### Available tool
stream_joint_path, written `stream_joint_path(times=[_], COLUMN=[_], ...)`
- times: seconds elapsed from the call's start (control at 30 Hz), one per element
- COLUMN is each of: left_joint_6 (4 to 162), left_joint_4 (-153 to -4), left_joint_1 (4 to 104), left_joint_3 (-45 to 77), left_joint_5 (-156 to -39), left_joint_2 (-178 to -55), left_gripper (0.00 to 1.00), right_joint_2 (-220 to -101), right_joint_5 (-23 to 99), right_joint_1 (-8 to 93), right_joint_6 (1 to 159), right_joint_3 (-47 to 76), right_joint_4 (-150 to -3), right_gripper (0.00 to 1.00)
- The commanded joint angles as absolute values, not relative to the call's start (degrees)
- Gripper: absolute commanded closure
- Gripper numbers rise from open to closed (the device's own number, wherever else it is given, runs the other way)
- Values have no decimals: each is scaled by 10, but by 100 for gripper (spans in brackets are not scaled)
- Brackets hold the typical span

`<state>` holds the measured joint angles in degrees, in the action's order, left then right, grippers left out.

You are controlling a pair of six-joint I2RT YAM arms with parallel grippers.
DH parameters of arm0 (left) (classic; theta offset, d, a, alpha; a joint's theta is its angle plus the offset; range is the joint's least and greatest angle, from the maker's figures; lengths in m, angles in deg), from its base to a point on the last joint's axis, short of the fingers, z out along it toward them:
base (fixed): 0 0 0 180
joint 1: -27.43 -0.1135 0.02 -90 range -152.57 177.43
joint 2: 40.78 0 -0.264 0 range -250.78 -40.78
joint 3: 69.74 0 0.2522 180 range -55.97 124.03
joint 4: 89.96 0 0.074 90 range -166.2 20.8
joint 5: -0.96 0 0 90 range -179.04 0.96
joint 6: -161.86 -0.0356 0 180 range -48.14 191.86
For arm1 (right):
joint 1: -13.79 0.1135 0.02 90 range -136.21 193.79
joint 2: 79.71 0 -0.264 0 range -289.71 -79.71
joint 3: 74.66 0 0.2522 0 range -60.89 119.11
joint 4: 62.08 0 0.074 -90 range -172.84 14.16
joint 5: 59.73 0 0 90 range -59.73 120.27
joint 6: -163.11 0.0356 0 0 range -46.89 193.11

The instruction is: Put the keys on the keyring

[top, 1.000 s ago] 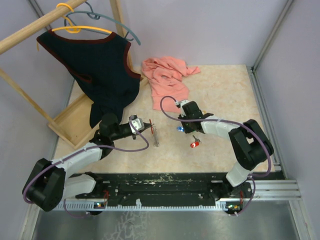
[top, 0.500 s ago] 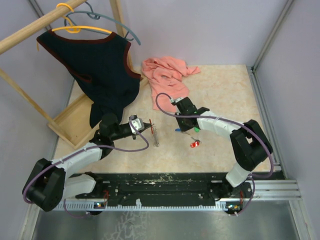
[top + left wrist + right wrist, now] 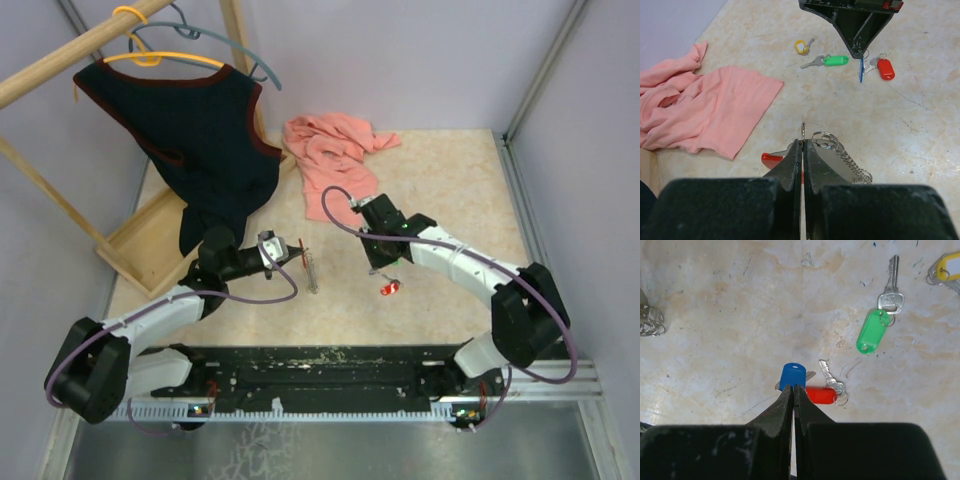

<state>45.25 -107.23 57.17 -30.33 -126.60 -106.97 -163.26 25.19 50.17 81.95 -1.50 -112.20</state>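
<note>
**Both sets of fingers clamped: keyring on the left, blue key on the right**

I see the keyring point(image 3: 803, 131) held up in the air above the middle of the surface, somewhat toward the near edge. My left fingers point(image 3: 798, 154) are clenched tight on its thin metal side. Its red side shows just below them, and a chain of small wire rings point(image 3: 842, 152) lies against it.

Toward the right edge from it, my right fingers point(image 3: 788, 397) are pinched on the blue key point(image 3: 792, 375) by its head. It is off the surface. The red key point(image 3: 821, 395) lies below it, the green key point(image 3: 872, 330) apart from both, and the yellow key point(image 3: 950, 265) farther off again.

A pink cloth point(image 3: 330, 160) is heaped at the far edge. A dark vest point(image 3: 200, 140) hangs over the far-left corner.
</note>
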Motion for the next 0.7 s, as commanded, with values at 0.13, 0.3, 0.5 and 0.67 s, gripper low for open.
stream_joint_path(times=[0.13,0.3,0.5,0.67], left_joint_6=[450,447,445,444], left_joint_4=[-1073,-1071,-1069,-1068], left_joint_1=[568,568,568,568], left_joint_3=[-293,-294,-293,-292], left_joint_5=[-1279,-1281,-1283,-1283], left_joint_2=[-1056,-1054,-1059,-1059], left_gripper=[100,100,100,100], right_joint_2=[-1703,-1792,-1880,-1909], right_joint_5=[268,252,252,257], right_joint_1=[506,506,507,507], right_joint_6=[819,804,784,780], right_joint_3=[31,89,162,194], right_joint_4=[-1127,-1114,-1111,-1096], right_gripper=[100,100,100,95])
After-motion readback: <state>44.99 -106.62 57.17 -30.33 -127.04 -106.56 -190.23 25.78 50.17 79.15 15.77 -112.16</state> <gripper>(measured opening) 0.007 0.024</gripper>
